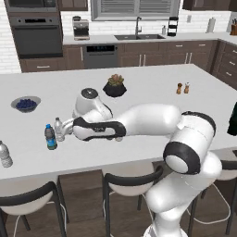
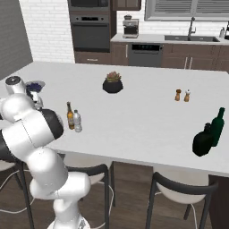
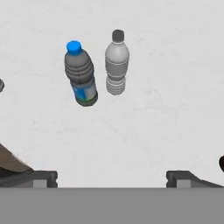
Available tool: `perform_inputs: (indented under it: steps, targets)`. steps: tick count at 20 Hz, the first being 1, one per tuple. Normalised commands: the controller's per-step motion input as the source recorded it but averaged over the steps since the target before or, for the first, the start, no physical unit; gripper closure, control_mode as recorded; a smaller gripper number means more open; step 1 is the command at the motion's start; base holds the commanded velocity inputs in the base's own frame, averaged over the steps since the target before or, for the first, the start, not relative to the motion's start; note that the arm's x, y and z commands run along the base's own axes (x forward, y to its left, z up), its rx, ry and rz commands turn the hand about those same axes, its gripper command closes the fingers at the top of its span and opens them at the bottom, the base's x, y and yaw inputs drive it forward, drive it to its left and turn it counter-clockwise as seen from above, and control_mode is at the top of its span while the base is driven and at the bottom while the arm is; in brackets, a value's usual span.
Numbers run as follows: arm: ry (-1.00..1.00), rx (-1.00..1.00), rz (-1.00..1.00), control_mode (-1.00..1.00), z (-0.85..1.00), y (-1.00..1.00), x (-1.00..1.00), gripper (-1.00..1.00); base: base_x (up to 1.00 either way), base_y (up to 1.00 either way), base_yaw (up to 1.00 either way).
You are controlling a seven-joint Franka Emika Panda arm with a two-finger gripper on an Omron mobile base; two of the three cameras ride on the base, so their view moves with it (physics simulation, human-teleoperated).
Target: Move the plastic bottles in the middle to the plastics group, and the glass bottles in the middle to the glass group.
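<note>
On the white surface (image 3: 175,109) below me, the blue-capped dark bottle (image 3: 80,74) stands left, the clear ribbed bottle (image 3: 116,63) just beside it on the right; my fingers (image 3: 43,178) are spread wide, holding nothing

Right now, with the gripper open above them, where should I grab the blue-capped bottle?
Grip the blue-capped bottle around its ribbed body, below the cap, coming straight down. It stands upright, and the clear bottle beside it leaves a gap, so probably set the gripper fingers across the free sides.
</note>
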Motion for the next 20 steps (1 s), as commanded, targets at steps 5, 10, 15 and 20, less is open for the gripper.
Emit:
perform_inputs:
  steps: [5, 10, 15, 20]
  targets:
    - [0.0, 0.01, -0.08, -1.0, 0.13, -1.0, -0.46, -1.0, 0.0, 0.0, 0.0]
    - [0.01, -0.01, -0.07, -1.0, 0.43, -1.0, -0.18, -1.0, 0.0, 0.0, 0.0]
    - [0.03, -0.04, -0.07, -1.0, 0.38, -1.0, -0.01, -1.0, 0.0, 0.0, 0.0]
    - [0.03, -0.02, -0.03, -1.0, 0.24, -0.95, 0.0, -1.0, 0.0, 0.0, 0.0]
